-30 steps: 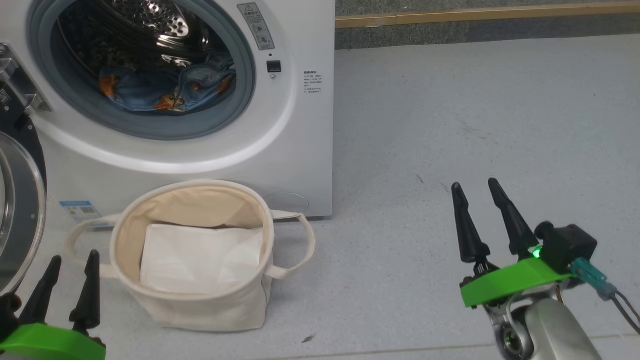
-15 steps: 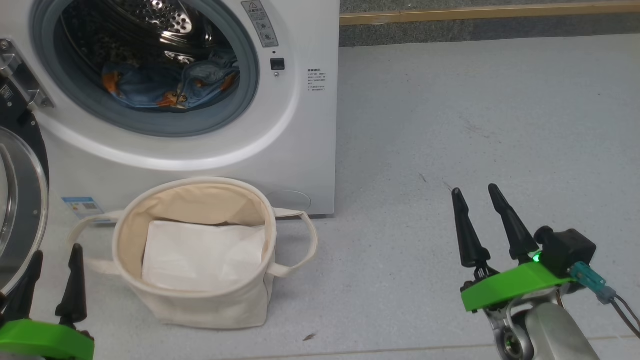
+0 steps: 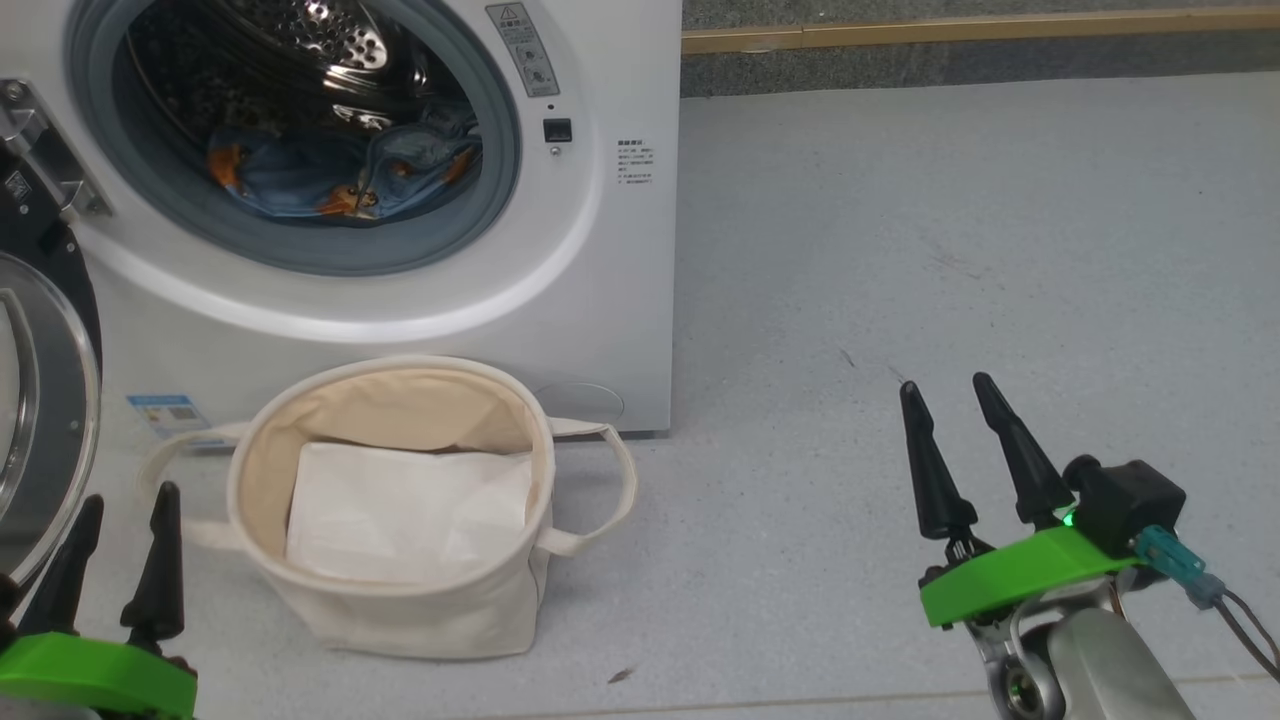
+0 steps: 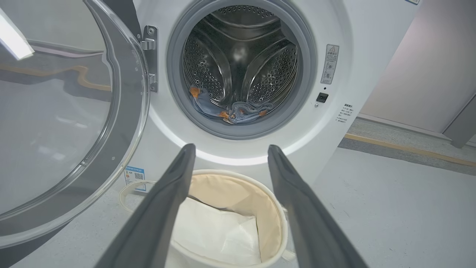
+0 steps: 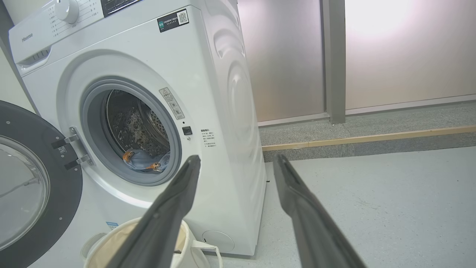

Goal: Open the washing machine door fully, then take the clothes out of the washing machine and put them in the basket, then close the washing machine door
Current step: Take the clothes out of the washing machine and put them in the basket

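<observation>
The door point(image 4: 63, 123) stood swung wide on its hinge at the washer's point(image 3: 590, 300) left, so the step in hand looked to be fetching the clothes point(image 3: 330, 180). They lay bunched low in the drum, just behind the grey rim of the mouth. The basket point(image 3: 400, 620) sat on the floor point(image 3: 950, 220) right under that mouth, close against the washer's front, with a folded white sheet point(image 3: 405, 515) in its bottom.

The left pincer point(image 3: 128, 505) hung near the basket's left handle, its fingers spread wide and holding nothing. In its wrist view it looked over the basket towards the drum. The right pincer point(image 3: 945, 395) was also wide open and empty, well apart over bare floor to the right.

The left arm seemed the better placed. It would do well to go in low over the rim without catching it, keep clear of the door's edge, and close on a thick fold rather than a loose corner — soft cloth slips and trails. The lift should clear the rim before release, so that nothing snags; the drop after that is short.

The floor was pale grey, speckled and mostly bare, with a few small scuffs. Behind ran a wood-coloured strip point(image 3: 950, 28) and a darker band — beyond that, frosted wall panels point(image 5: 401, 52).
</observation>
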Controlling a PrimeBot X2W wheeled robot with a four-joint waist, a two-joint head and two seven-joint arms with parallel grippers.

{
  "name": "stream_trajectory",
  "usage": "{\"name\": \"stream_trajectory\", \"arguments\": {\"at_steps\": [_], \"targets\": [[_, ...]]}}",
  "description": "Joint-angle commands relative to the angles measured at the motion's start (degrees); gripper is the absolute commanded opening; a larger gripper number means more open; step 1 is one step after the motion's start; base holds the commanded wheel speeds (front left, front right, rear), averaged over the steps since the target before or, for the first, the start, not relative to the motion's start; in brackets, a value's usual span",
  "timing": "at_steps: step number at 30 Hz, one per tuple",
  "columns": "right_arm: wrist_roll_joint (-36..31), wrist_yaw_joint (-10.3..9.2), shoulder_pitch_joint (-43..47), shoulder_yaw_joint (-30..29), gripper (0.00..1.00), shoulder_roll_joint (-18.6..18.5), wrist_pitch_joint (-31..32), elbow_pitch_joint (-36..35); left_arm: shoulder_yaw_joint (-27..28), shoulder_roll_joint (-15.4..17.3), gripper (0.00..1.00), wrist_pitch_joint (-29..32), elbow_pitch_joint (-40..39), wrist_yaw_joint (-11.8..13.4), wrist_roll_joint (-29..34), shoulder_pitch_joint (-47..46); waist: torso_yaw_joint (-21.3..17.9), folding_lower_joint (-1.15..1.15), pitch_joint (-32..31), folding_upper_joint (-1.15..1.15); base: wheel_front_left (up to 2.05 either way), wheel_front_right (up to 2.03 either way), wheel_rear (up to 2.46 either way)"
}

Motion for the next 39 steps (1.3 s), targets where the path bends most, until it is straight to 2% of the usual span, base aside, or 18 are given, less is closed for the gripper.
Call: {"name": "stream_trajectory", "arguments": {"at_steps": [1,23,30,35,39], "targets": [[0.1,0.06,-1.3,1.3,1.00,-0.2,-0.7,-1.5,2.5,2.9,1.00,-0.1,-2.4,-0.3,-0.5,-3.5,0.0,0.00,0.1,0.00,1.17,-0.62,-0.55],[0.4,0.06,-1.5,1.4,1.00,-0.1,-0.7,-1.3,2.0,3.0,1.00,-0.7,-2.9,0.6,-1.3,-3.9,0.1,0.00,1.3,0.00,1.89,-1.53,-0.36],[0.6,0.06,-1.5,1.5,1.00,0.0,-0.7,-1.8,1.9,1.8,1.00,-0.8,-1.4,0.7,-2.7,-4.3,0.5,0.00,1.4,0.00,0.73,-0.73,0.00],[0.6,0.06,-1.6,1.4,1.00,-0.1,-0.7,-2.0,0.2,2.2,1.00,-1.2,0.1,1.8,-0.1,-4.9,0.7,0.00,1.5,0.00,0.05,-0.05,0.00],[0.7,0.06,-1.6,1.4,1.00,-0.1,-0.7,-2.0,-0.3,1.6,1.00,-1.5,0.9,1.3,-0.8,-5.4,0.8,0.00,1.5,0.00,0.00,0.00,0.00]]}}
